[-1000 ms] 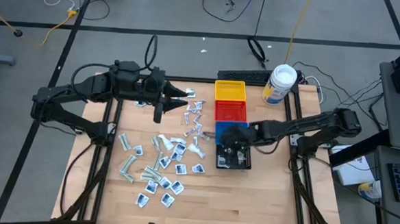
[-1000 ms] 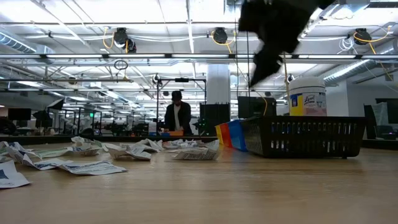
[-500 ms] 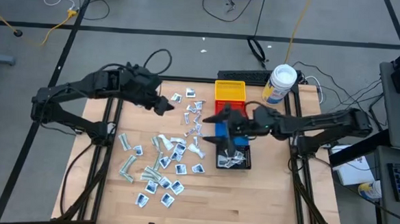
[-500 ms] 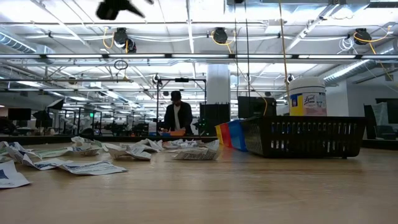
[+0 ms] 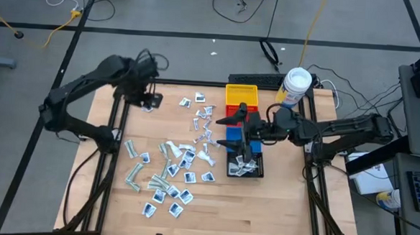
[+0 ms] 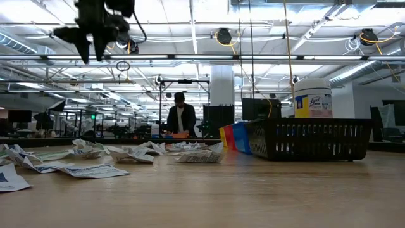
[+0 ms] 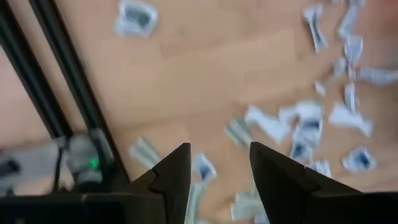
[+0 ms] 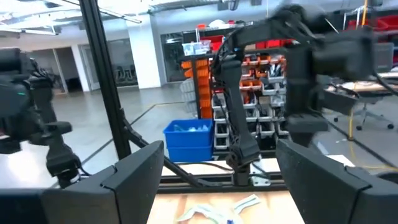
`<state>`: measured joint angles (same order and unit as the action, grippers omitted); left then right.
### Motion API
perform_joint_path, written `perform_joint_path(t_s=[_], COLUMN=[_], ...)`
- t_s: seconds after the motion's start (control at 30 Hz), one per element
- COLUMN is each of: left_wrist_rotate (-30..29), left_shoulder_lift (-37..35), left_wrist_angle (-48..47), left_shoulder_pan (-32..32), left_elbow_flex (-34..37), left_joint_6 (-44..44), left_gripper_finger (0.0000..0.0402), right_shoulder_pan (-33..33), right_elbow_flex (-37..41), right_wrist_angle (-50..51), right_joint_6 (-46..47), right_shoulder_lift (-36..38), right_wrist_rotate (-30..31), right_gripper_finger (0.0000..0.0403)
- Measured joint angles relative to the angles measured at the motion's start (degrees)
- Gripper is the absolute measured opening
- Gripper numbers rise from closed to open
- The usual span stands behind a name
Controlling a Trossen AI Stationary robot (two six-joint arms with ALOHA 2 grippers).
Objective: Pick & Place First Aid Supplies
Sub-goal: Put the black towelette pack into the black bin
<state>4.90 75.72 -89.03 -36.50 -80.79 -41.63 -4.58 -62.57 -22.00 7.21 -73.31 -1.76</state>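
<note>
The first aid supplies [image 5: 171, 166] are many small flat packets strewn over the wooden table's middle and left; they also show in the low view [image 6: 88, 170] and below my left fingers [image 7: 298, 127]. A few packets [image 5: 245, 165] lie in the black bin [image 5: 260, 170]. My left gripper [image 5: 147, 99] hangs high over the table's far left corner, pointing down, open with nothing between its fingers [image 7: 219, 163]. My right gripper [image 5: 235, 127] hovers level above the blue bin [image 5: 232, 137], open and empty [image 8: 221, 177].
Yellow [image 5: 241, 95], red [image 5: 243, 118], blue and black bins stand in a row right of centre, the black one [image 6: 307, 139] nearest. A white jar with a yellow label [image 5: 295, 87] stands at the far right. A person [image 6: 181, 119] is in the room beyond the table.
My left gripper has swung from the table's middle toward its far left corner, come down somewhat and tipped from level to pointing straight down. My right gripper has risen out of the black bin and tipped up from pointing down to about level.
</note>
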Motion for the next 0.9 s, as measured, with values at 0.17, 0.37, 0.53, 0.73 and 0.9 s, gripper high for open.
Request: perform_joint_path(t_s=[0.17, 0.37, 0.53, 0.73, 0.9], left_wrist_rotate=[-1.0, -1.1, -1.7, -3.3, -5.4], left_shoulder_lift=[6.2, 13.4, 15.6, 15.7, 15.7], left_wrist_angle=[0.8, 0.9, 2.2, 2.7, 8.4], left_shoulder_pan=[-11.6, -21.4, -24.8, -24.8, -22.5], left_elbow_flex=[0.0, 0.0, 0.0, 0.0, 3.5], left_joint_6=[7.4, 12.7, 15.0, 15.6, 14.7], left_gripper_finger=[0.0202, 0.0247, 0.0269, 0.0273, 0.0273], right_shoulder_pan=[0.1, 0.4, 1.0, 1.6, 1.6], right_elbow_flex=[0.0, 0.0, 0.0, 0.0, 0.0], right_wrist_angle=[-0.2, 0.0, 1.3, 2.1, 2.2], right_joint_6=[-2.5, -3.6, -3.8, -3.9, -5.1], right_shoulder_lift=[0.8, 1.5, 2.4, 3.0, 2.9], right_wrist_rotate=[-1.6, -4.4, -4.5, -4.5, -4.4], right_gripper_finger=[0.0302, 0.0302, 0.0302, 0.0302, 0.0302])
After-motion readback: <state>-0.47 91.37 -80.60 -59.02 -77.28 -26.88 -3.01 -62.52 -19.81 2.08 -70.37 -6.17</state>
